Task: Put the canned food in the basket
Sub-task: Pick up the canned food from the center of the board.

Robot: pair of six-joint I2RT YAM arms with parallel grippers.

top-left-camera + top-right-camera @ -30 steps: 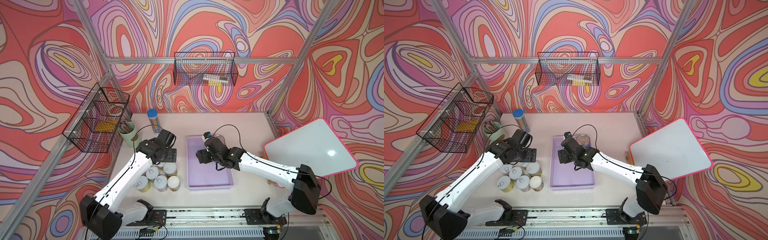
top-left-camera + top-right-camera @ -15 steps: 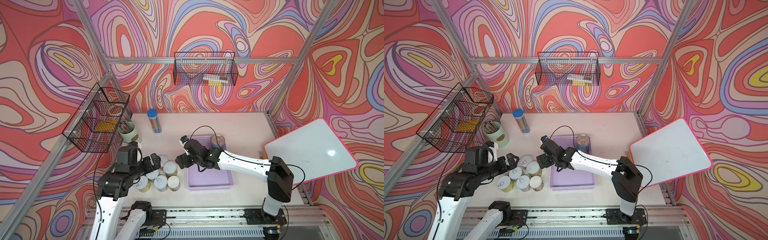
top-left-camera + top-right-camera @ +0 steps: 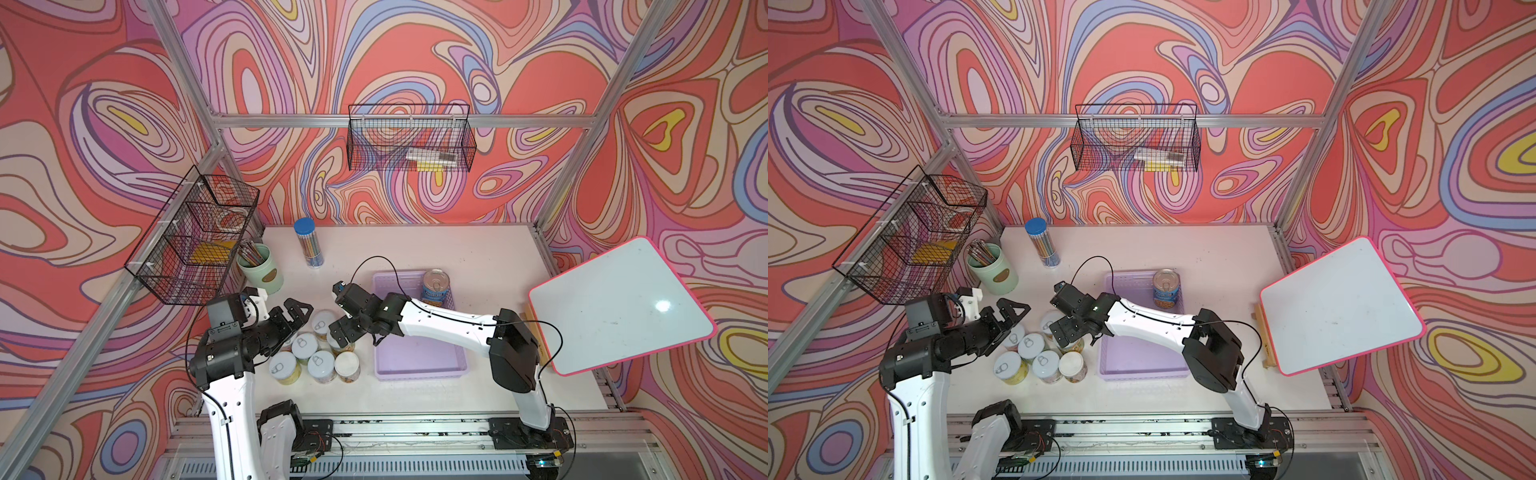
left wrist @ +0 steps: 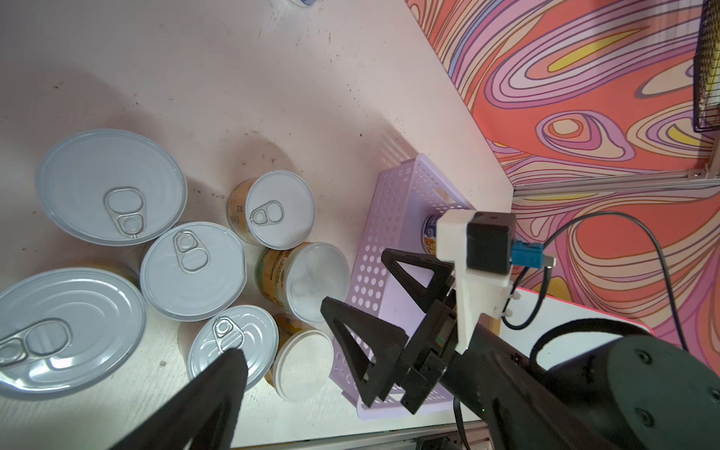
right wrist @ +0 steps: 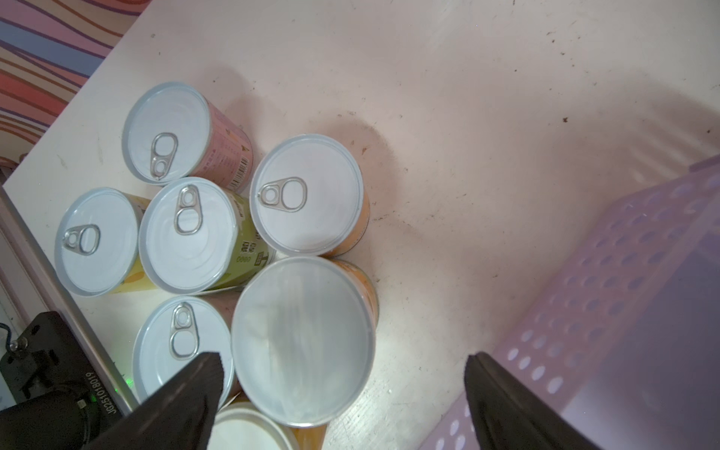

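Standing in the lilac basket (image 3: 419, 353) at one o'clock: one blue-labelled can (image 3: 434, 286). Seven small tins (image 3: 322, 365) remain outside, nine o'clock. Left gripper (image 3: 299, 309), right gripper (image 4: 355, 277): released, empty.

Right jaws opened, shifted from basket (image 3: 419, 358) to cans (image 3: 322, 365)

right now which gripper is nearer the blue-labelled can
Right. The right gripper hovers above the small cans beside the basket holding the blue-labelled can; the left gripper is farther, on the cluster's other side.
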